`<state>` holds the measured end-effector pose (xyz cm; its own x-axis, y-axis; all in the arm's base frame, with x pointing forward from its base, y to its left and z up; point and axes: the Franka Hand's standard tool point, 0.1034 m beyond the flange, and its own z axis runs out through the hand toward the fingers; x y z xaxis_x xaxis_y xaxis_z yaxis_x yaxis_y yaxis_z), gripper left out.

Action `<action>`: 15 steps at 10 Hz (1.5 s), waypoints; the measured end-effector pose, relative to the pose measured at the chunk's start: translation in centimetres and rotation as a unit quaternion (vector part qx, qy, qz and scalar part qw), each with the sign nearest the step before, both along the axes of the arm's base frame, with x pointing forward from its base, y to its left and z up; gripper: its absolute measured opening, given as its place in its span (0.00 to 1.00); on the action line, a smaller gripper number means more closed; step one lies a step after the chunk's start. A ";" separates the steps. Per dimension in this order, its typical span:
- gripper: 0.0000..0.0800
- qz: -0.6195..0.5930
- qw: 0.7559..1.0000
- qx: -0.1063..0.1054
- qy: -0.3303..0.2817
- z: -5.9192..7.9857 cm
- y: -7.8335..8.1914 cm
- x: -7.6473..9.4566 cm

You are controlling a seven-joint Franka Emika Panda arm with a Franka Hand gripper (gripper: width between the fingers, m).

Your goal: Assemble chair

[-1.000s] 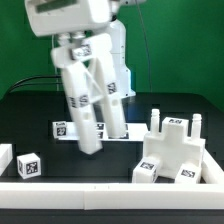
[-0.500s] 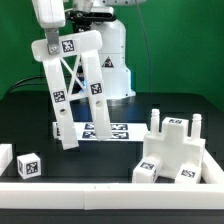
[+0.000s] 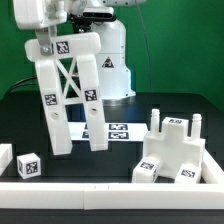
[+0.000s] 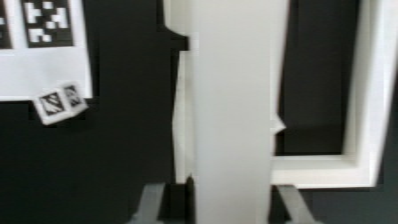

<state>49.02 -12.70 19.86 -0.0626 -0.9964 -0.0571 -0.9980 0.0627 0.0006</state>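
Note:
My gripper point(image 3: 42, 42) is shut on the top of a white chair back frame point(image 3: 68, 95), two long uprights with cross braces and tags, which hangs tilted above the table at the exterior view's left. In the wrist view the frame point(image 4: 231, 100) fills the middle as a long white bar between my two grey fingers point(image 4: 164, 203). The blocky white chair seat assembly point(image 3: 172, 150), with upright pegs and tags, sits on the table at the exterior view's right. My gripper shows in the wrist view point(image 4: 226, 205) clamped on the bar.
The marker board point(image 3: 100, 130) lies flat on the black table behind the held frame; it also shows in the wrist view point(image 4: 45, 50). A small lone tagged cube point(image 3: 29, 166) sits at the front left. A white wall point(image 3: 110, 200) borders the table's front edge.
My gripper has carried the chair back frame toward the exterior view's left, and the frame has swung from strongly tilted to nearer upright. The seat assembly has not moved.

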 end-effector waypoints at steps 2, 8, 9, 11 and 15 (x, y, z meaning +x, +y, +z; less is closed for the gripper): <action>0.15 0.001 1.000 0.000 0.002 -0.2 0.1 0.0; 0.15 -0.022 1.000 -0.011 -0.007 -0.3 1.3 3.3; 0.15 -0.020 1.000 -0.011 -0.006 -0.4 1.5 3.3; 0.15 -0.019 1.000 -0.006 -0.004 -0.7 1.7 3.2; 0.15 -0.039 0.999 0.011 0.008 -1.6 1.2 3.3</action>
